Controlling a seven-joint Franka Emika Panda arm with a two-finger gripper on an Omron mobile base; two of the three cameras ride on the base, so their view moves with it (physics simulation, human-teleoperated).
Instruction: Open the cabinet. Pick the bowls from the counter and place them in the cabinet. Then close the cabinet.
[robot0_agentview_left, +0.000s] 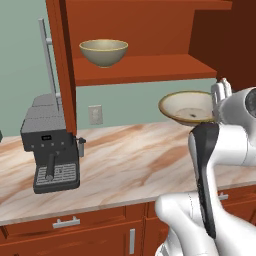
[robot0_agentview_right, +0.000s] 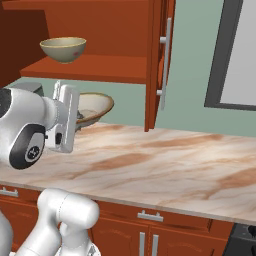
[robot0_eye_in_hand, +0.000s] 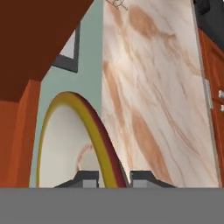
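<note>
The wide, shallow bowl (robot0_agentview_left: 189, 107) hangs in the air, its rim pinched by the pincer (robot0_eye_in_hand: 113, 177). In the hand view, 1 dark fingertip (robot0_eye_in_hand: 84, 178) sits on the cream speckled inside and the other on the outer wall, with the yellow-edged rim running up between them. The bowl is clear of the tabletop (robot0_agentview_left: 125, 165), which lies below the pincer, and it sits lower than the cabinet shelf (robot0_agentview_left: 145, 68), which is above the pincer and further back toward the wall.

The deep, rounded bowl (robot0_agentview_left: 103, 52) stands upright on that shelf, up and off to the left of the pincer in the left base view. The cabinet (robot0_agentview_right: 100, 35) is open: 1 door (robot0_agentview_left: 63, 65) swings out on the far side of the deep bowl from the pincer, and the other door (robot0_agentview_right: 159, 60), with its long silver bar handle (robot0_agentview_right: 165, 62), stands out edge-on on the pincer's other side.

Further out past the first door, a grey espresso machine (robot0_agentview_left: 50, 145) stands on the tabletop below pincer height. A white wall outlet (robot0_agentview_left: 95, 114) is on the green wall between the machine and the pincer. Red-brown drawers (robot0_agentview_left: 65, 222) with short silver handles run beneath the tabletop edge.
</note>
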